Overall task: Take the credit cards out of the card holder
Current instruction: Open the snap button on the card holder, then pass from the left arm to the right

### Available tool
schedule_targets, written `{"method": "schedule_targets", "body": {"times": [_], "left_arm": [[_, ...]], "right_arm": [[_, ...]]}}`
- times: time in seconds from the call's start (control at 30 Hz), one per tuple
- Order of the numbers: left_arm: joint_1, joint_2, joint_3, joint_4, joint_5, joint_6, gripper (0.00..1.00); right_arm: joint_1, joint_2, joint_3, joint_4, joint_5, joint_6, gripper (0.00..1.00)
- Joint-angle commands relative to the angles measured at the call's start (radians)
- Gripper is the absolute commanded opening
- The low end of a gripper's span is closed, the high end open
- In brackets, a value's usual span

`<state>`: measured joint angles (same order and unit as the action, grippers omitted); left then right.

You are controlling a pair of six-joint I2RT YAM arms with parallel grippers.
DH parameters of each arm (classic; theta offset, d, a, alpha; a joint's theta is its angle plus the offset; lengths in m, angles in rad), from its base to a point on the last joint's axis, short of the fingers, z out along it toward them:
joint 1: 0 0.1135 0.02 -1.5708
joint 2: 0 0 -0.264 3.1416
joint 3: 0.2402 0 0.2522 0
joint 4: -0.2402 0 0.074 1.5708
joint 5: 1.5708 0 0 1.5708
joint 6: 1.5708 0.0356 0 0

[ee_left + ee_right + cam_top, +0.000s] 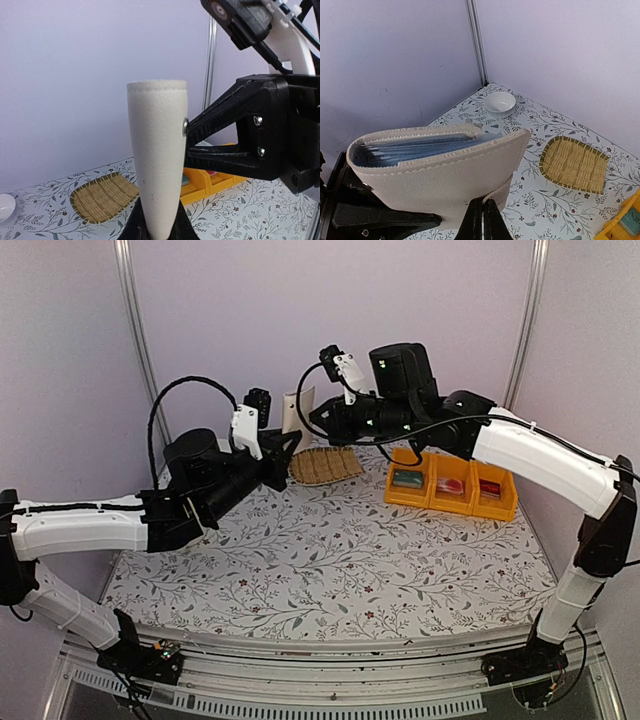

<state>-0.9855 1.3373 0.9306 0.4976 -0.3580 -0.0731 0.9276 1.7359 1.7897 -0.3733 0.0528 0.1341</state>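
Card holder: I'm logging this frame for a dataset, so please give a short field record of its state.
Holder: card holder, upright, raised above the table
Grip: left hand at its bottom, right hand on its side, both shut
Inside: bluish layers at open edge
Cards out: none seen
Table: woven tray, yellow bins, white bowl

The card holder [297, 410] is held between the left hand [284, 451] and right hand [316, 420] above the far counter [330, 560], with a mat [325, 466] beneath, bins [452, 485] right of the mat and a bowl [500, 103] left of it.
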Motion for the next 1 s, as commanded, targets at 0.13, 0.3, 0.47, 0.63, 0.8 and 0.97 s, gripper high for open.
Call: {"method": "schedule_targets", "body": {"times": [0.13,0.3,0.47,0.63,0.8,0.97], "left_arm": [[-0.034,-0.045,-0.003,0.081,0.061,0.053,0.0],[-0.027,-0.053,-0.003,0.036,0.061,0.042,0.0],[0.037,-0.073,-0.021,0.009,0.172,-0.074,0.0],[0.058,-0.079,-0.007,-0.041,0.136,-0.095,0.0],[0.058,-0.065,0.005,-0.031,0.163,-0.091,0.0],[0.058,-0.067,-0.012,0.026,0.234,-0.111,0.0]], "right_arm": [[-0.095,-0.066,-0.15,-0.027,0.099,0.03,0.01],[-0.155,-0.128,-0.25,-0.025,0.115,0.037,0.01],[-0.202,-0.229,-0.347,0.02,-0.063,-0.013,0.01],[-0.205,-0.408,-0.502,0.214,-0.387,-0.168,0.42],[-0.169,-0.422,-0.568,0.456,-0.527,-0.077,0.98],[-0.164,-0.309,-0.481,0.524,-0.571,-0.024,0.99]]}}
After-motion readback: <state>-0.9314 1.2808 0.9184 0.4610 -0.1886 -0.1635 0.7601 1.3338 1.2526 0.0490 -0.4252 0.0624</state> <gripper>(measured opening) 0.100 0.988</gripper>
